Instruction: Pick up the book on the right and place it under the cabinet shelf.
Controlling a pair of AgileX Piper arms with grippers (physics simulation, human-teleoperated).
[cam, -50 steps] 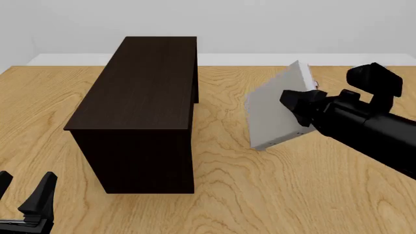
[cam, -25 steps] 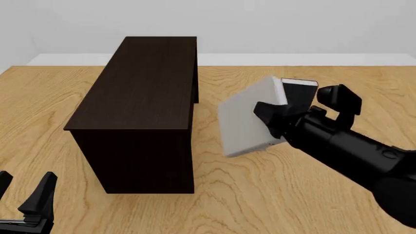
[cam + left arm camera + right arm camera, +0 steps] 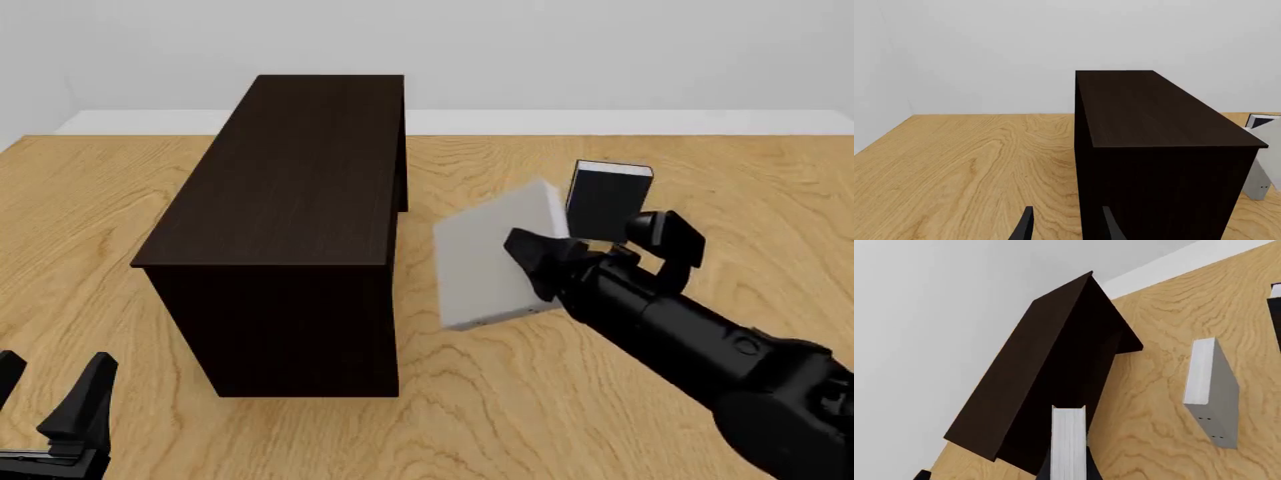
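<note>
While seen from the front, the left gripper (image 3: 51, 388) is found at the lower left corner of the frame, low over the table (image 3: 561, 420), with its fingers (image 3: 91, 385) spread and nothing between them; in the left wrist view the same spread tips (image 3: 1026, 227) are seen just short of the cabinet shelf's near end. The right arm is seen entering from the lower right, and the right gripper (image 3: 537, 262) is clamped on the book (image 3: 487, 265), which is held tilted at centre frame, its pale cover turned toward the camera. The book is placed just right of the cabinet shelf (image 3: 287, 190), near its right side; a narrow strip of table shows between them. Whether the book's lower corner clears the table cannot be told. In the right wrist view the book (image 3: 1069, 440) is seen edge-on, pinched between the fingers, pointed at the dark side of the cabinet shelf (image 3: 1047, 375). A second grey book (image 3: 1214, 395) with dots on its spine is seen there standing on the table, apart from the held one. Farther back, right of centre in the front view, a black book (image 3: 610, 198) is stood upright behind the gripper. The cabinet shelf runs from mid left toward the upper centre.
</note>
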